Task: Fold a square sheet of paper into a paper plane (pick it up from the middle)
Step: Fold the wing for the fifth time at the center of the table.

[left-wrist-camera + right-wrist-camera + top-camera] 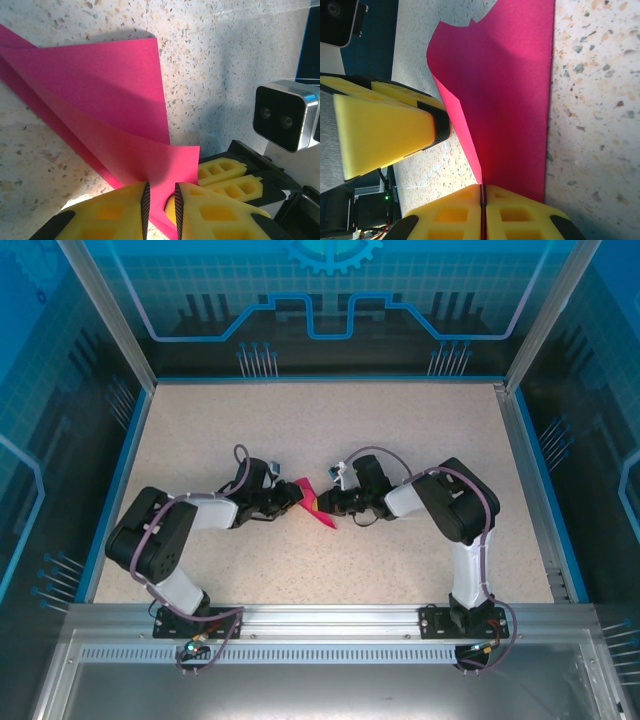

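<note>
On the speckled beige tabletop (pixel 420 430), the left gripper (pixel 292 498) lies low near the middle. Its yellow foam fingers (pixel 115 210) stand a narrow slit apart, and a raised flap of the magenta-pink paper sheet (pixel 100 90) runs into that slit; whether the pads truly pinch it is hard to tell. The sheet, partly folded in overlapping layers, rests on the table between both grippers. Just right of it, the right gripper (pixel 482 192) has its jaws pressed together on the sheet's upturned edge.
</note>
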Controlling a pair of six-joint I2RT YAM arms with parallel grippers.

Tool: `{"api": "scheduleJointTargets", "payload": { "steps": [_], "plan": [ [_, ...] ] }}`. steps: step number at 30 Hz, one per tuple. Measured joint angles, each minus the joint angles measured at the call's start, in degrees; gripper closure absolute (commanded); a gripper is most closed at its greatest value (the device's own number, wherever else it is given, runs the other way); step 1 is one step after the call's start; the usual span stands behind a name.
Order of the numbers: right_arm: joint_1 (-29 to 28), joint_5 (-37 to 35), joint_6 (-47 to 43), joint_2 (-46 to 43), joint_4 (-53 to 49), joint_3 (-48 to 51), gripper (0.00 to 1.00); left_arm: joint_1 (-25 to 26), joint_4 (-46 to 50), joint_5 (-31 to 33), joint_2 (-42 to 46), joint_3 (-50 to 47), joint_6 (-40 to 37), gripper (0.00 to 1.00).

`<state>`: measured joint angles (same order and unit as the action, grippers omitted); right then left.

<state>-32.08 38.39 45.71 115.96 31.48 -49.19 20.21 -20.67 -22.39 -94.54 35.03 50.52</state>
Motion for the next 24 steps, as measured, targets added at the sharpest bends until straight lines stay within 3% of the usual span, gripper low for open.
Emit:
{"api": "scheduleJointTargets", "payload": {
  "steps": [24],
  "plan": [
    [0.3,0.9,0.3,0.3,-1.6,-0.9,0.92,0.0,0.5,0.0,-3.2,1.3,-1.4,0.79]
  ]
}}
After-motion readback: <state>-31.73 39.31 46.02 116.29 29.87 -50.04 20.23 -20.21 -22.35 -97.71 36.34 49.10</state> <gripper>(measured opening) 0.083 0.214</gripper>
